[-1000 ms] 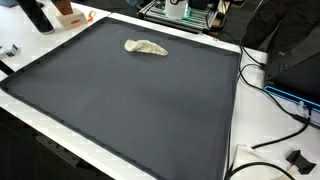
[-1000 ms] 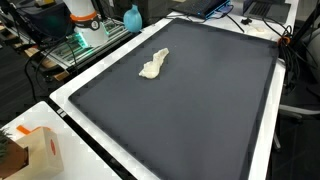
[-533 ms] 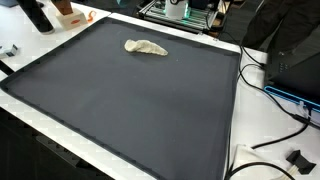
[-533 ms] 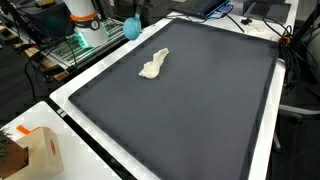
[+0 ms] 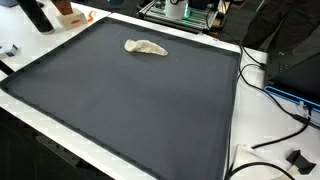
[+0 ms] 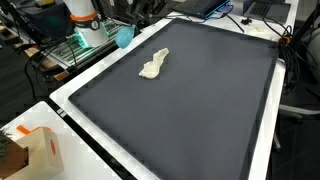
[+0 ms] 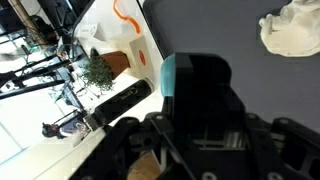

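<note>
My gripper (image 6: 130, 24) comes in over the far edge of the dark mat (image 6: 190, 110), shut on a teal object (image 6: 124, 37) that hangs below it. A crumpled beige cloth (image 6: 153, 65) lies on the mat a short way in front of the teal object, apart from it. In the wrist view the gripper (image 7: 200, 112) fills the lower middle, with the teal object (image 7: 168, 76) showing as a bright edge on a dark block between the fingers. The cloth (image 7: 295, 28) sits at the top right there. The cloth (image 5: 145, 47) also lies near the mat's far edge in an exterior view, where the gripper is out of sight.
A white box with orange markings (image 6: 40, 150) and a small plant (image 6: 8, 156) stand off the mat's near corner. A black bottle (image 5: 38, 15) stands beyond another corner. Cables (image 5: 270, 90) run along one side. The robot base (image 6: 85, 18) stands behind the mat.
The gripper with the teal object has come down and forward from the mat's far edge toward the cloth. The cloth has not moved.
</note>
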`<state>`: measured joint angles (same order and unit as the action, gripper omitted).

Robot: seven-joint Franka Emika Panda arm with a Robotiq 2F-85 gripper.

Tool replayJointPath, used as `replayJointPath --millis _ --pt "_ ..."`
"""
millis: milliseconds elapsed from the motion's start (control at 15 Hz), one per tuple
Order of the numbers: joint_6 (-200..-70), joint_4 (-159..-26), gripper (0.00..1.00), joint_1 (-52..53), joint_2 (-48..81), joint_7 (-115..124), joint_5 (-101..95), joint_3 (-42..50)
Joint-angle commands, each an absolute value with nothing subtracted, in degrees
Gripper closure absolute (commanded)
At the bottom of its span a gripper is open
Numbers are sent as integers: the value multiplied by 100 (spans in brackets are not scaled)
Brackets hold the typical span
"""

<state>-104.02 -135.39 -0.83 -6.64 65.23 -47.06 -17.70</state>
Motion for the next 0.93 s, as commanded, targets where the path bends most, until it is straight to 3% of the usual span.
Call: replayJointPath --millis 0,867 --pt "-9809 -13237 75 323 -80 7288 -5081 -1561" --pt "-9371 -12908 75 1018 1067 7689 -5765 -1252"
